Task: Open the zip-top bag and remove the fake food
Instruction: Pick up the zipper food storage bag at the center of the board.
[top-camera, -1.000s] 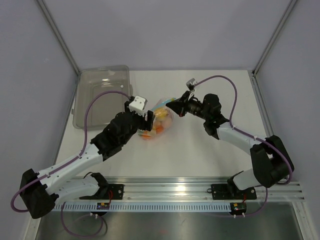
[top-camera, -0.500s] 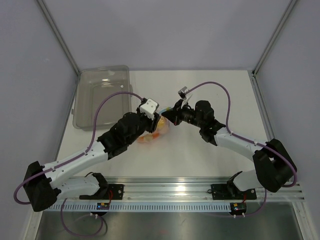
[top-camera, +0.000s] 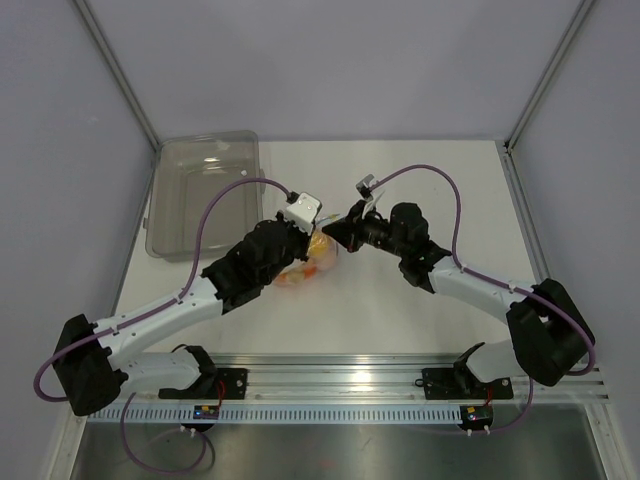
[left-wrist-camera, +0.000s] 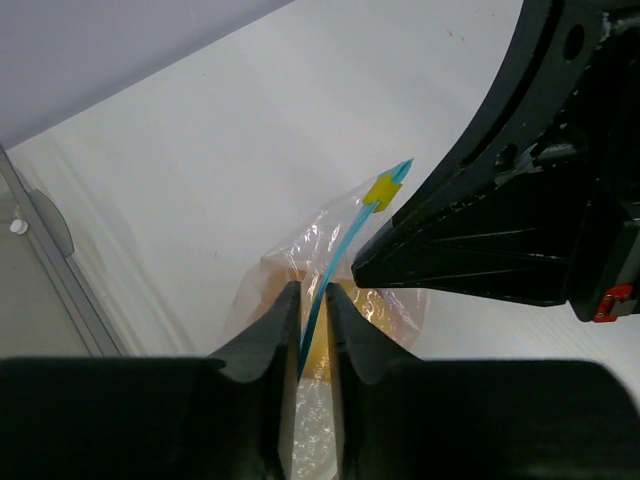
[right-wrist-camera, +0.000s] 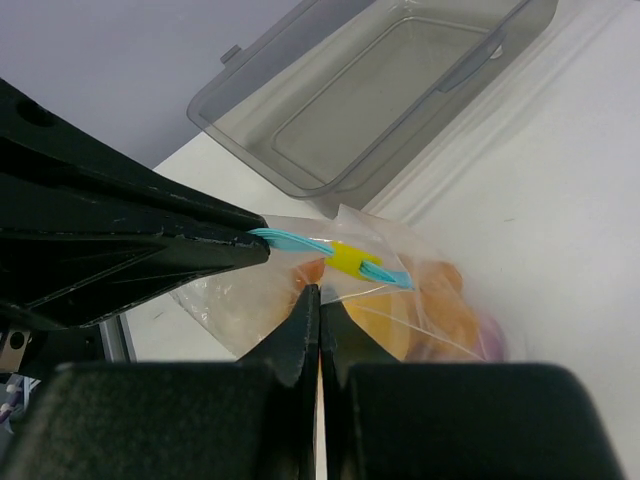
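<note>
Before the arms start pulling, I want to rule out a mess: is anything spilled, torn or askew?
Nothing stands out. The clear crinkly zip-top bag with a blue zip strip is pinched by the left gripper and right gripper, the orange and yellow fake food is inside, and the smoky-grey translucent tray sits upright.

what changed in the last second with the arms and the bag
The two grippers closed in on each other over the zip-top bag: the left gripper moved right, the right gripper moved left. Each now pinches the bag's top edge. The grey tray stayed put.
</note>
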